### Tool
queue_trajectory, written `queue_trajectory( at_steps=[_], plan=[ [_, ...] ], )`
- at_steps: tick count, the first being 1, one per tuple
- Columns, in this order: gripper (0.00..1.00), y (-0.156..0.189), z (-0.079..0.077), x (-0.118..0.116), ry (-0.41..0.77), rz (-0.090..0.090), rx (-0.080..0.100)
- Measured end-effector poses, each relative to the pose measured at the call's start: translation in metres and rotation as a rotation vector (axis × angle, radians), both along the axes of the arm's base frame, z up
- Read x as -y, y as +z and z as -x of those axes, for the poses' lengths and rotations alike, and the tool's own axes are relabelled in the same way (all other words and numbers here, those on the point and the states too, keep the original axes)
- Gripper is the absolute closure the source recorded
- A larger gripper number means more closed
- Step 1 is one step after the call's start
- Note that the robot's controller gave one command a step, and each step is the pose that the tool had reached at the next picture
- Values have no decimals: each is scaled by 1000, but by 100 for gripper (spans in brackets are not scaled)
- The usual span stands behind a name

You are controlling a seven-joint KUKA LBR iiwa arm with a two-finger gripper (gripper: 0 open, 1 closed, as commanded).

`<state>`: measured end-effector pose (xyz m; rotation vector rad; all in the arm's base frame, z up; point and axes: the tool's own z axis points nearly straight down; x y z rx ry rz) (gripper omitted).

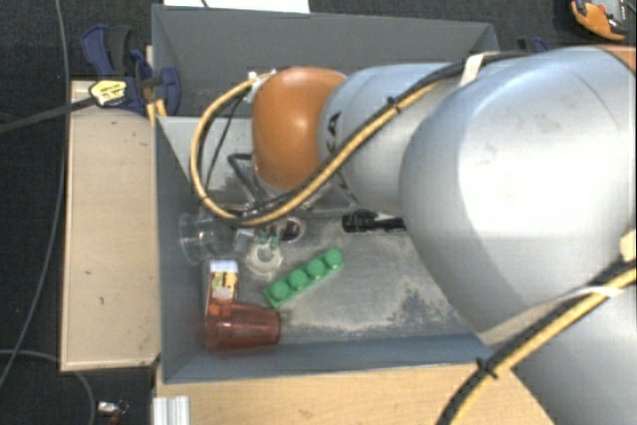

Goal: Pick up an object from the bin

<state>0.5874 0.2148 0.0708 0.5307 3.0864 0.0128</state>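
Claw point(267, 232) hangs under the orange wrist cover point(284, 124) at the bin's point(299, 35) left end; clenched or released, I cannot tell. Small white round piece point(261, 260) lies just below it in view, with the green studded brick point(304, 277) beside, slanting up to the right.

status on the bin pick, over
Gripper low in bin, left part, under orange wrist cover. Nearest: small white round piece, clear glass thing. Green studded block close alongside.
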Motion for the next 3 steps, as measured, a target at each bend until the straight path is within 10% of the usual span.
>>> queue_trajectory(
  at_steps=[3],
  plan=[
    [100,38,2,1,-3,2,-8]
  ],
)
